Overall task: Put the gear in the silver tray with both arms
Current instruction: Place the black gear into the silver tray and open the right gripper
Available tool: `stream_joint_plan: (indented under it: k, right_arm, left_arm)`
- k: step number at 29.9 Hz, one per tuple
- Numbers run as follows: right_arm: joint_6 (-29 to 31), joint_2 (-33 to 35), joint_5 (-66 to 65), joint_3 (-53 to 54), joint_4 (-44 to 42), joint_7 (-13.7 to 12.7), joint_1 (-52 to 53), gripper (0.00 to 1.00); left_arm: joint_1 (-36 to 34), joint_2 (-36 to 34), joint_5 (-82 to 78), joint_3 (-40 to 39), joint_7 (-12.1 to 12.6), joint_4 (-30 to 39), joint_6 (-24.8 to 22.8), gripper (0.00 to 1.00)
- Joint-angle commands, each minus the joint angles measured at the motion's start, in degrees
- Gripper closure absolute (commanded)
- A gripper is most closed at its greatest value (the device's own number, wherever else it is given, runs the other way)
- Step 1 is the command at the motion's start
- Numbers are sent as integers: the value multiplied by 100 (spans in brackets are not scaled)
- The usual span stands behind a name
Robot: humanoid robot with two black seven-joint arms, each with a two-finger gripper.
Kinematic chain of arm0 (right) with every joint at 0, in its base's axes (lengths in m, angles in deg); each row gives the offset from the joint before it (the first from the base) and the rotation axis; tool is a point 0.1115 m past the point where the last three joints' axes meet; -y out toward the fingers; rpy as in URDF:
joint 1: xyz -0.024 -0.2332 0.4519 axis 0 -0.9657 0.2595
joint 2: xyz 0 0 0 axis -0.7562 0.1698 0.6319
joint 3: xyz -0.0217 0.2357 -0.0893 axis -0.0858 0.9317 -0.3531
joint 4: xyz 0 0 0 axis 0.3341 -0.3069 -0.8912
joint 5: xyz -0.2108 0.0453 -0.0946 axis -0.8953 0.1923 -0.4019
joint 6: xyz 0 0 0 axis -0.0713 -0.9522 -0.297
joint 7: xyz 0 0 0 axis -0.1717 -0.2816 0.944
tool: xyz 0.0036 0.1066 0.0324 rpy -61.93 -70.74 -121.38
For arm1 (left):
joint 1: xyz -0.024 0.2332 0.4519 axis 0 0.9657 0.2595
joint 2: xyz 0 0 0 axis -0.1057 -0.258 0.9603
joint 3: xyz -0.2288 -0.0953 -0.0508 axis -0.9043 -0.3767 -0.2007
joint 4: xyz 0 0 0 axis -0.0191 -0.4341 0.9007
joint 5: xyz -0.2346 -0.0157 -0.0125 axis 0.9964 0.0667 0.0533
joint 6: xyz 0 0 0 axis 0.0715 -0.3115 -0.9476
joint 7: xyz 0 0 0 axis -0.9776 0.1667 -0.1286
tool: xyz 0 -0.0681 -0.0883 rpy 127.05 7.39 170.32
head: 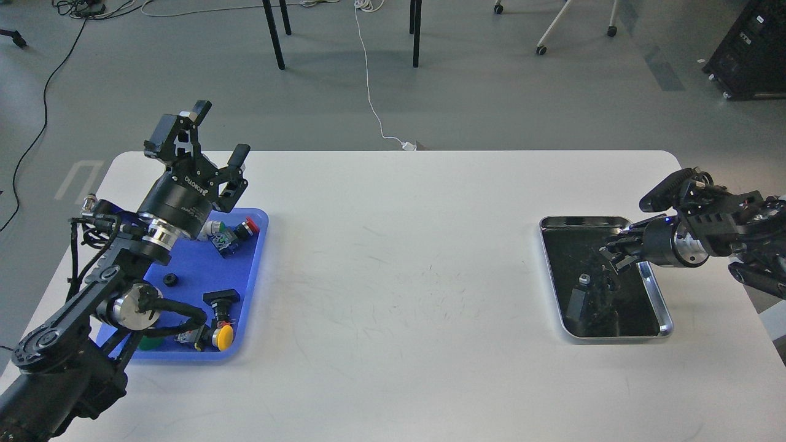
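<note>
The silver tray (584, 219) lies on the right side of the white table, and its dark floor shows reflections. My right gripper (614, 253) hangs low over the tray's far right part, pointing left. It is small and dark, so I cannot tell its fingers apart. A small black gear (171, 280) lies in the blue tray (256, 270) on the left. My left gripper (220, 132) is open and empty. It is raised above the blue tray's far edge, well above the gear.
The blue tray also holds several push-button switches with red, green and yellow caps (225, 336). My left arm's elbow (132, 307) lies over the tray's left side. The white table (399, 276) spans between the two trays.
</note>
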Motion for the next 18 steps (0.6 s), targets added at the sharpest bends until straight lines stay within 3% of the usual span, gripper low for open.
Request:
stream_joint_plan:
  k: [1, 11, 16, 18]
  right_arm:
    - [2, -127, 7, 13, -196, 0, -66, 82]
    - [2, -206, 25, 13, -162, 0, -48, 71]
    - [2, -154, 33, 13, 40, 0, -40, 70]
    - [2, -119, 33, 13, 84, 0, -5, 63]
  left_arm:
    - [0, -7, 1, 0, 0, 12, 0, 2]
    - [0, -25, 1, 0, 0, 21, -8, 2]
    - [0, -34, 1, 0, 0, 21, -17, 2]
    - [0, -34, 1, 0, -9, 21, -17, 2]
